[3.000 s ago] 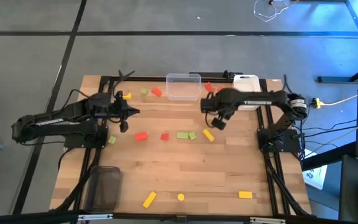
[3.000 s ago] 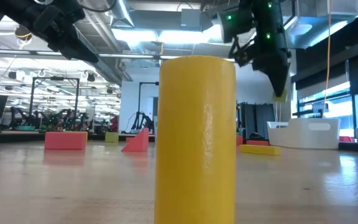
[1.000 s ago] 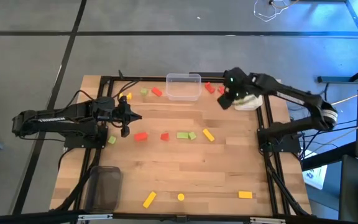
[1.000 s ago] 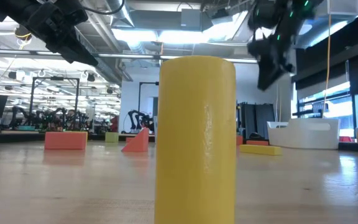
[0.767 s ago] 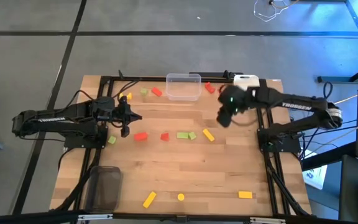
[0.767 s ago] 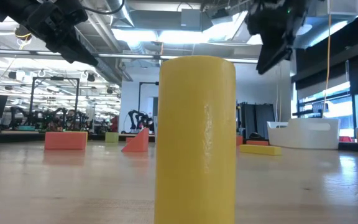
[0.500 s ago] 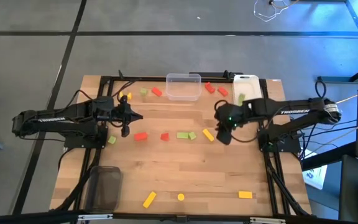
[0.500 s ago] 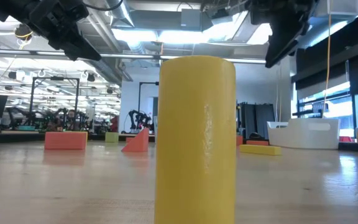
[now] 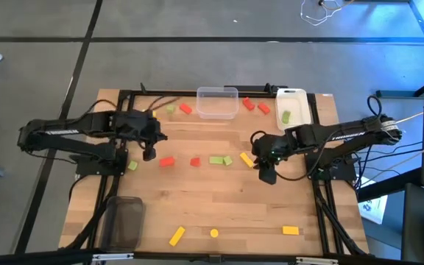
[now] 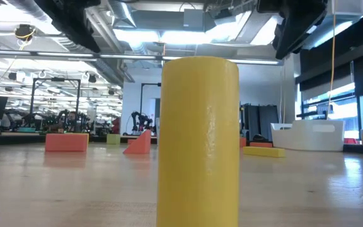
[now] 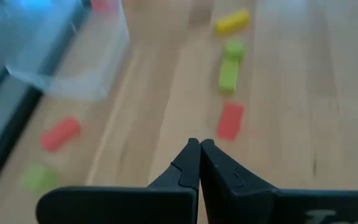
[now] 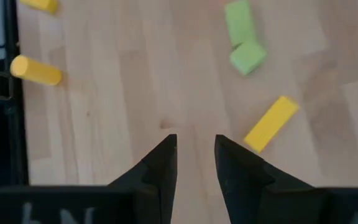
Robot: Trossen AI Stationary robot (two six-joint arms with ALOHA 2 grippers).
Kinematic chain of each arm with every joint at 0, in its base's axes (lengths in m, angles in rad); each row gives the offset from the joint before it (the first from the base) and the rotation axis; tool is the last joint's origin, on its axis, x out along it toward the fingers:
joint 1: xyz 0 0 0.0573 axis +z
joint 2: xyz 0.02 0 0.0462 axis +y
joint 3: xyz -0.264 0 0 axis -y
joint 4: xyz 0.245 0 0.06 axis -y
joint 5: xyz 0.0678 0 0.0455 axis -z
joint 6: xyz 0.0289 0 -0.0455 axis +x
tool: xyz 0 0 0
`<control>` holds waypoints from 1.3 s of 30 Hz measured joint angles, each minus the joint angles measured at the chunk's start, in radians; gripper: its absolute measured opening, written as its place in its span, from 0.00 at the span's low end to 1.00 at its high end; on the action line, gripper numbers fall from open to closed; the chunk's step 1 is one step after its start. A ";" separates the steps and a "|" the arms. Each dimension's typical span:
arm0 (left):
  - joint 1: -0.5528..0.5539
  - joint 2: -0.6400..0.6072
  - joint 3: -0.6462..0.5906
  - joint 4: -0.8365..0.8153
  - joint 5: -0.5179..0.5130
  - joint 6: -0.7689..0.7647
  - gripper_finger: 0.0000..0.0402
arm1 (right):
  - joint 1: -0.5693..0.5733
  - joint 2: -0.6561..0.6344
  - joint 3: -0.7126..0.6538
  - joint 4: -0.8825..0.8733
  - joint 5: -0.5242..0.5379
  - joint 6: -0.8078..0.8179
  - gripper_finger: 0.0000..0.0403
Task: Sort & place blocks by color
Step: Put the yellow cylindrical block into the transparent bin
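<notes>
The blocks (image 9: 216, 160) lie scattered over the wooden table (image 9: 219, 199): red, green and yellow pieces in a row across the middle, a few near the far edge, three yellow ones near the front edge. One green block (image 9: 285, 116) lies inside the white container (image 9: 294, 97) at the far right. The clear container (image 9: 217, 102) at far centre holds nothing that can be made out, and a dark container (image 9: 122, 221) sits at the front left.

The right end effector (image 9: 265, 166) hovers just beside the yellow bar (image 9: 246, 160), its fingers slightly apart and holding nothing. The left end effector (image 9: 152, 141) hangs over the left side, fingers pressed together and empty.

Bare wood stretches between the middle row and the front edge. Grey floor surrounds the table.
</notes>
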 joint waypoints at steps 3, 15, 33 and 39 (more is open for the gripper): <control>-0.023 0.089 0.078 -0.080 0.000 -0.046 0.00 | 0.000 0.034 0.000 0.001 -0.058 -0.005 0.27; -0.066 0.216 0.191 -0.162 0.000 -0.100 0.00 | -0.014 0.148 0.000 0.000 -0.080 0.007 0.26; -0.066 0.216 0.191 -0.162 0.000 -0.101 0.00 | -0.055 0.193 0.000 0.008 -0.068 -0.014 0.36; -0.066 0.216 0.191 -0.162 0.000 -0.101 0.00 | -0.068 0.270 0.000 0.011 -0.063 0.000 0.53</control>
